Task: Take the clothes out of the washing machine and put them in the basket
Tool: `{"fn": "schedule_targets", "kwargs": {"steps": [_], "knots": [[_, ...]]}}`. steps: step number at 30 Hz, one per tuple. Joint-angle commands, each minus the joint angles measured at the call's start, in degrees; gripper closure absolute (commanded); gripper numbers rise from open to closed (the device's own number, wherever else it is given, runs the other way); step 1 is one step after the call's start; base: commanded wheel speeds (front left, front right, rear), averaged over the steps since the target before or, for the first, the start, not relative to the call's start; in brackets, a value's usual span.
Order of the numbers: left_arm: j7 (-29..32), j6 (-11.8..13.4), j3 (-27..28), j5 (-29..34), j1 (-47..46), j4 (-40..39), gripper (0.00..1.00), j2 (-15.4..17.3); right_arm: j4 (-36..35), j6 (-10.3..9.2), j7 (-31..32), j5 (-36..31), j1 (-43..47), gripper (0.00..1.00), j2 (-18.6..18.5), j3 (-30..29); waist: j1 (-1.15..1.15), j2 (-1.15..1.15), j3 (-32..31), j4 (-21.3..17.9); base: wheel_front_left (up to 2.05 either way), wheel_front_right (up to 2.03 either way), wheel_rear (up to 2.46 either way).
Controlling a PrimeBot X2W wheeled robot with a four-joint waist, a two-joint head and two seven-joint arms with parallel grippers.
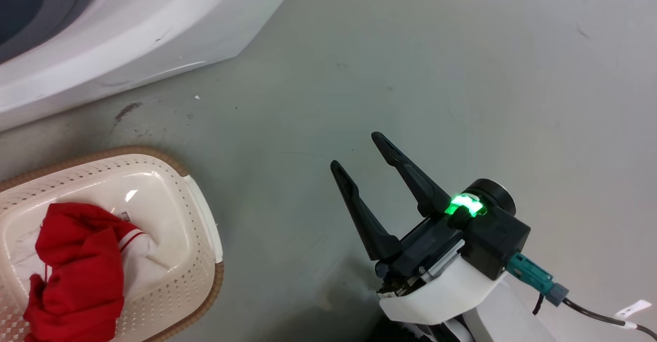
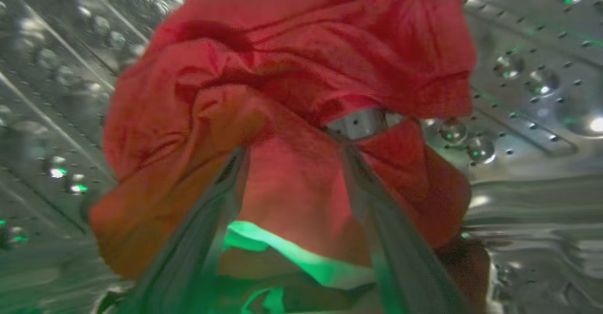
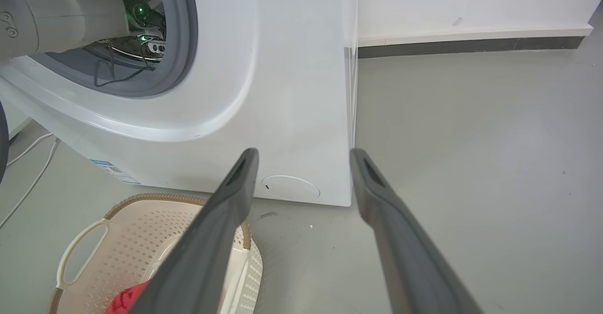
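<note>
- On the grey floor [image 1: 462, 75], the basket [image 1: 201, 213] already holds red clothes [image 1: 77, 265].
- In the drum [image 2: 518, 92], my left fingers [image 2: 207, 219] are spread around one more garment [image 2: 282, 59].
- My right fingers [image 1: 359, 213] hang spread and empty.

Soft, creased matt red cloth of the clothes [image 2: 282, 92] against the shiny perforated steel of the drum [image 2: 532, 92], studded with glossy bumps. Smooth glossy white casing on the washing machine [image 1: 154, 23] with a matt grey rubbery-looking door rim [image 3: 187, 45]; cream perforated plastic with a slight sheen for the basket [image 1: 177, 213], bordered by brown woven-textured edging [image 1: 128, 150]. Dark matt plastic-looking fingers [image 1: 359, 213] on the right hand [image 1: 356, 151], over a smooth grey floor [image 1: 462, 75] of dull sheen.
</note>
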Motion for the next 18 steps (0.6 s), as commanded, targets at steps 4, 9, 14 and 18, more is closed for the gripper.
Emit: {"fn": "schedule_targets", "kwargs": {"steps": [4,9,14,18], "knots": [[2.3,2.0,1.1,-1.3,0.9,0.7,0.00,1.1,-1.9,-0.04,-0.1,0.9,0.6,0.00,0.1,1.0,-0.01,0.00,1.4,-1.6,0.00,0.00,0.00],[2.4,3.3,0.8,-1.5,3.4,-0.1,1.00,1.7,-2.5,-0.04,-0.1,1.2,0.8,0.00,0.2,0.9,-0.01,0.00,1.8,-2.2,0.00,0.00,0.00],[-2.4,6.2,0.4,-0.9,4.1,-4.3,1.00,2.5,-2.8,-0.04,-0.1,1.3,0.5,0.00,0.1,0.5,-0.01,0.00,1.5,-2.4,0.00,0.00,0.00],[-6.9,7.7,-0.1,-0.4,4.3,-8.1,1.00,2.9,-2.5,-0.04,-0.1,1.0,0.7,0.00,0.1,-0.2,-0.01,0.00,0.4,-2.1,0.00,0.00,0.00]]}}
